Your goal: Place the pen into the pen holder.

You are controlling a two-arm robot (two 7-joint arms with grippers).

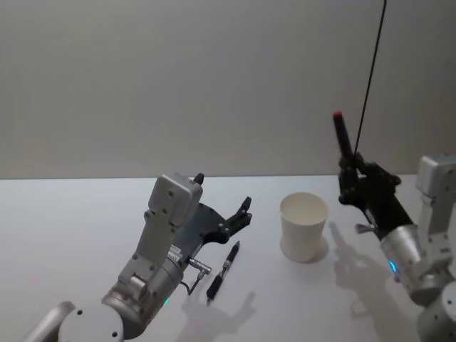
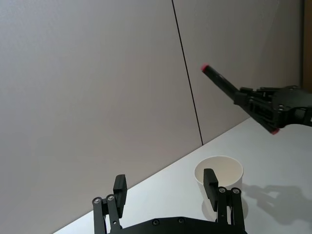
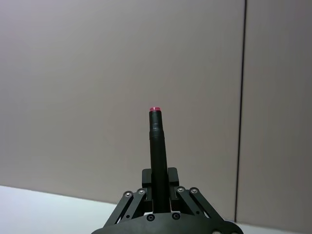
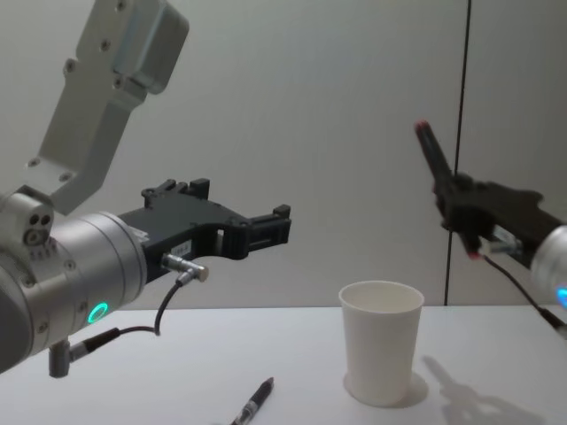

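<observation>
right hand (image 1: 355, 178): clamping the slim red-tipped black pen (image 1: 341, 135) upright, above and right of the white tapered paper cup (image 1: 304, 226)
doing it well: centring over the cup's mouth; lowering inside before releasing
left hand (image 2: 165, 187): hovering left of the cup, spread wide, above a second black pen (image 1: 224, 271) lying on the pale worktop (image 1: 71, 228)
</observation>
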